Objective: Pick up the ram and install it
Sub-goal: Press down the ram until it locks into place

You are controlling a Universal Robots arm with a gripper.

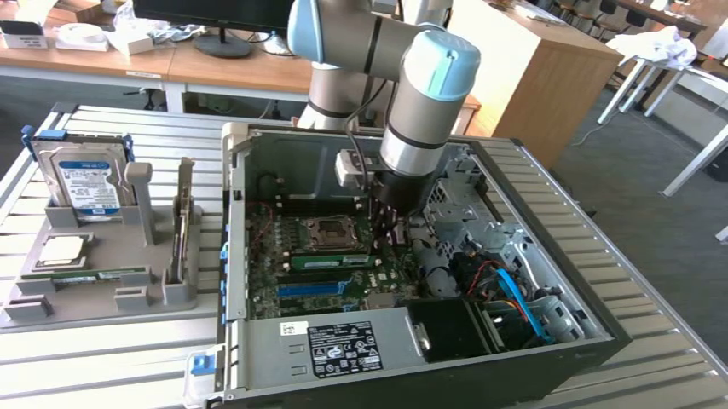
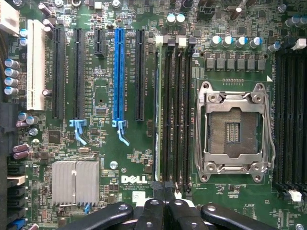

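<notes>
Matt green ram (image 2: 157,115), black plastic fingers (image 2: 152,215)

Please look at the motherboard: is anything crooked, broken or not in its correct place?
Nothing looks broken or spilled. The ram stands straight in its slot, level with the empty black slots beside it. The claw is shut near one end of the ram. The only notable thing is the processor socket, which is bare.

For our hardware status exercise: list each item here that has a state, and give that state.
processor socket: empty
ram: standing in a slot beside that socket
claw: shut
computer case: side open
hard drive: upright in grey stand
processor chip: flat on the stand
</notes>
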